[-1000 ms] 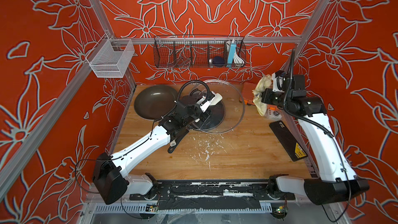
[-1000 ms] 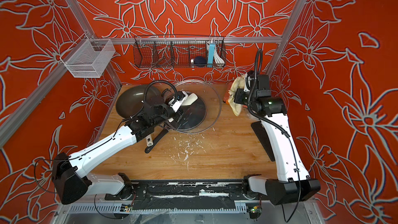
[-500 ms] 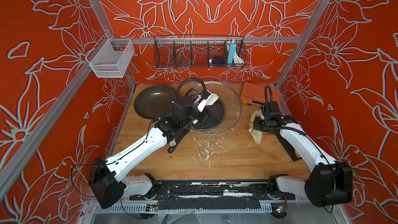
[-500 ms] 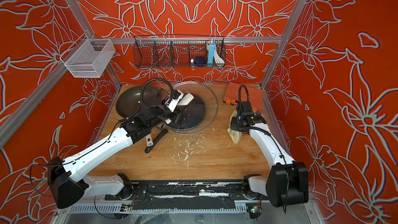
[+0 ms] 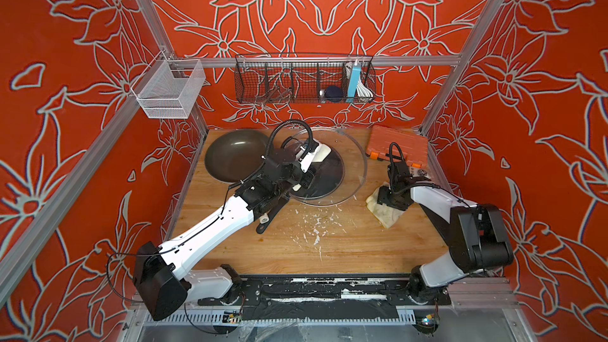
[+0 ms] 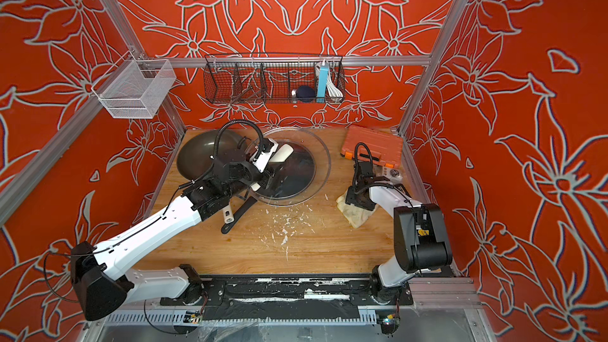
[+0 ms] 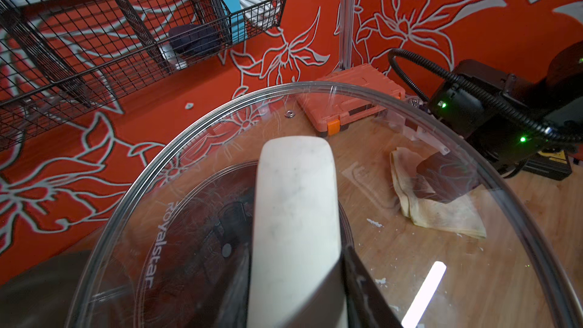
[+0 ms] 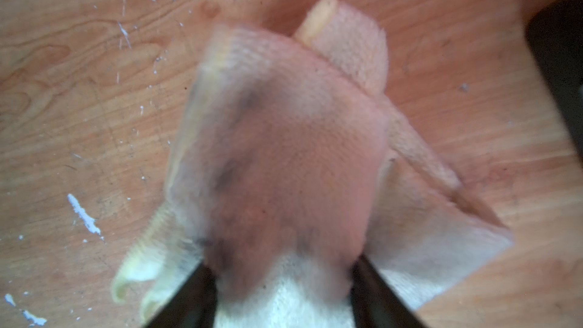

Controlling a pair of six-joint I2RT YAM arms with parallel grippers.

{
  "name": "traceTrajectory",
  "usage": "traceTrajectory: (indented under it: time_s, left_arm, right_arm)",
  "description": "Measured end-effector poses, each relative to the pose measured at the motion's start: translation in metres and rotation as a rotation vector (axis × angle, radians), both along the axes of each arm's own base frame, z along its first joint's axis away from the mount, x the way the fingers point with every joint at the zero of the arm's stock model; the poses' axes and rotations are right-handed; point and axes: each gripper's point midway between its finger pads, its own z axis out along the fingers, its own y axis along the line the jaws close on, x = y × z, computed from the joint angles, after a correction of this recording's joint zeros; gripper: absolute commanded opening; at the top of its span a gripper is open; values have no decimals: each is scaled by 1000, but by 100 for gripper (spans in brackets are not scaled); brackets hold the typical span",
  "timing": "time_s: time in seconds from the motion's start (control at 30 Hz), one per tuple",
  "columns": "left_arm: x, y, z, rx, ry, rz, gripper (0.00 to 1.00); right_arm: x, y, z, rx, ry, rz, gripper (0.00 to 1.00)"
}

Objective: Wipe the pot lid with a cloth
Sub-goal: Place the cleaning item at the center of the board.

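Note:
The pot lid (image 5: 353,159) (image 6: 320,159) is a large clear glass dome with a long cream handle (image 5: 324,152) (image 7: 296,200). It is held tilted over the back of the table. My left gripper (image 5: 307,172) (image 6: 268,172) (image 7: 296,295) is shut on that handle. The cloth (image 5: 386,213) (image 6: 357,217) (image 7: 441,212) (image 8: 284,137), cream with dark stains, lies crumpled on the wood to the right of the lid. My right gripper (image 5: 390,197) (image 6: 360,197) (image 8: 284,279) points down onto it, jaws spread, a fold of cloth bulging between them.
A dark frying pan (image 5: 233,156) sits at the back left. A smaller dark pan (image 5: 329,179) lies under the glass lid, its black handle pointing forward. An orange case (image 5: 398,143) is at the back right. White crumbs (image 5: 316,228) dot the table's middle. Wire baskets (image 5: 302,83) hang behind.
My right arm has come down from the back right corner to the table with the cloth, and its jaws have opened. The left arm keeps hold of the lid, barely moved.

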Motion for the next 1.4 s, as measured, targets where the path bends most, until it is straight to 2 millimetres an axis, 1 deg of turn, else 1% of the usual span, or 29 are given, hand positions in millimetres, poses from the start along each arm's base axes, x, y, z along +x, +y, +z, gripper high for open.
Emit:
traceTrajectory:
  time_s: [0.07,0.17,0.27,0.4,0.5,0.57,0.63,0.7,0.77,0.83,0.93,1.0,1.1,1.17,1.27,1.4]
  left_arm:
    - [-2,3,-2,8,7,9,0]
    - [-4,11,-4,6,8,35,0]
    - [-6,21,-6,4,17,79,0]
    - [-5,35,-6,9,24,151,0]
    - [-2,44,-4,10,15,207,0]
    - [0,50,-2,9,8,237,0]
    - [1,55,0,8,2,258,0]
    - [2,58,1,10,-2,273,0]
    - [2,61,2,11,-6,283,0]
    - [2,63,3,13,-9,291,0]
    - [2,65,2,19,-7,301,0]
    - [3,68,0,26,-1,309,0]
    - [4,74,-3,33,12,327,0]
    - [6,79,-6,33,23,346,0]
    - [9,88,-7,22,34,384,0]
    - [11,105,-6,12,39,445,0]
  right_arm:
    - [4,0,11,-1,-25,10,91]
    - [13,3,38,5,-97,32,92]
    - [24,9,72,19,-188,65,92]
    - [33,25,110,35,-285,140,90]
    - [34,39,130,31,-322,209,91]
    - [34,47,135,31,-328,239,92]
    - [30,48,131,26,-309,247,95]
    - [27,47,123,23,-272,250,98]
    - [23,47,114,20,-230,255,98]
    - [19,47,109,20,-207,257,98]
    - [18,48,118,34,-234,258,95]
    - [16,53,130,69,-273,270,94]
    - [15,67,147,152,-325,298,92]
    - [15,76,152,208,-340,312,91]
    - [13,85,152,261,-334,322,90]
    - [11,89,149,284,-317,338,89]
